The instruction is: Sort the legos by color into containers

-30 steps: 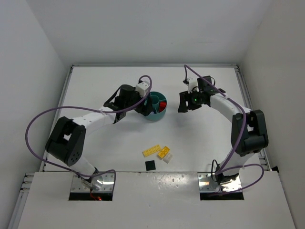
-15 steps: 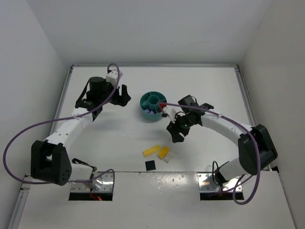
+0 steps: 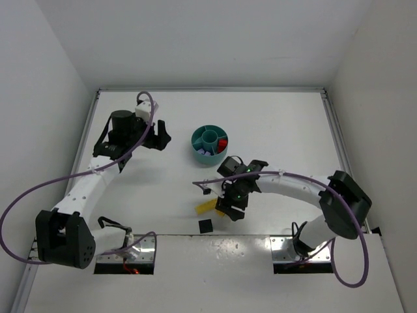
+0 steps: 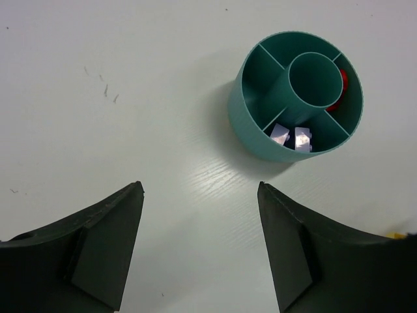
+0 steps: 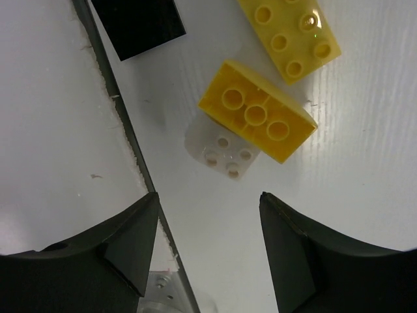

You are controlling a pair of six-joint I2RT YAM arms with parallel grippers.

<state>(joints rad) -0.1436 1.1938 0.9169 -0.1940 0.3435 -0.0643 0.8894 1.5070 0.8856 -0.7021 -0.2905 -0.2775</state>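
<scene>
The round teal dish (image 3: pixel 201 147) stands mid-table. In the left wrist view, the dish (image 4: pixel 251 127) holds two pale purple bricks (image 4: pixel 291 137) in its near section and a red brick (image 4: pixel 339 91) at the right. My left gripper (image 3: pixel 158 135) is open and empty, left of the dish, and shows the same in its wrist view (image 4: pixel 199 188). My right gripper (image 3: pixel 225 205) is open above the loose bricks near the front edge. Its wrist view (image 5: pixel 208 195) shows an off-white brick (image 5: pixel 221 151) half under a yellow brick (image 5: pixel 257 120), with a second yellow brick (image 5: pixel 290 32) beyond.
A flat black square (image 3: pixel 206 225) lies by the table's front edge and also shows in the right wrist view (image 5: pixel 138 23). The seam of the front ledge (image 5: pixel 124 130) runs close beside the bricks. One yellow brick (image 3: pixel 206 207) shows left of the right gripper.
My right gripper has swung from beside the dish down to the loose bricks at the front. My left gripper has drawn back left, away from the dish.
</scene>
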